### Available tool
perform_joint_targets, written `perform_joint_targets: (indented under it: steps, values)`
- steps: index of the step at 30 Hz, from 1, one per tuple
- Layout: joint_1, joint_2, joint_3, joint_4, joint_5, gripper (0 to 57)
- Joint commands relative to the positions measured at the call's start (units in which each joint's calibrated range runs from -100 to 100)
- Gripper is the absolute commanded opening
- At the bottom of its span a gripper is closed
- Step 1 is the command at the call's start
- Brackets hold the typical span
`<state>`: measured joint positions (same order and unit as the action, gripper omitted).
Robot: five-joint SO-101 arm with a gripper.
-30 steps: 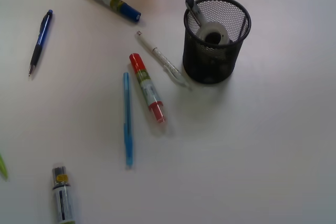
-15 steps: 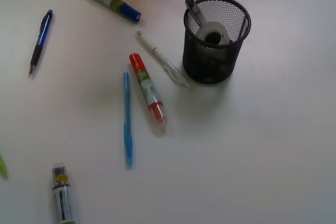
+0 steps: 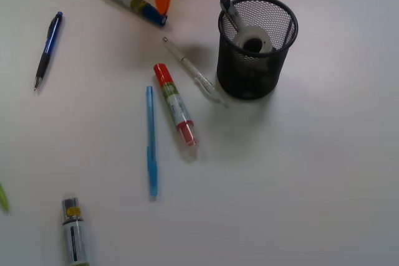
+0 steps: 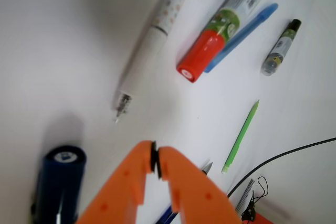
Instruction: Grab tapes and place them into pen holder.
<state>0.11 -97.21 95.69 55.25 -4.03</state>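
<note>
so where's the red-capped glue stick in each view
front: the glue stick lies left of centre, red cap toward the top, just right of the blue pen.
wrist: the glue stick is at upper right, red cap pointing down-left, with the blue pen along its right side.
shared landmark: the white pen, lying beside the glue stick in both.
</note>
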Motion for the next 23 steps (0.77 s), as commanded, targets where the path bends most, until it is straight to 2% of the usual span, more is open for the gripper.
perform_joint_targets:
  steps: [1, 7, 23]
  values:
    - [-0.15, -1.43, 0.24, 2.14, -0.83, 0.2]
    - [0.3, -1.77, -1.58, 9.06, -0.73, 0.2]
    - [-0.07, -1.77, -1.67, 9.32, -0.59, 0.2]
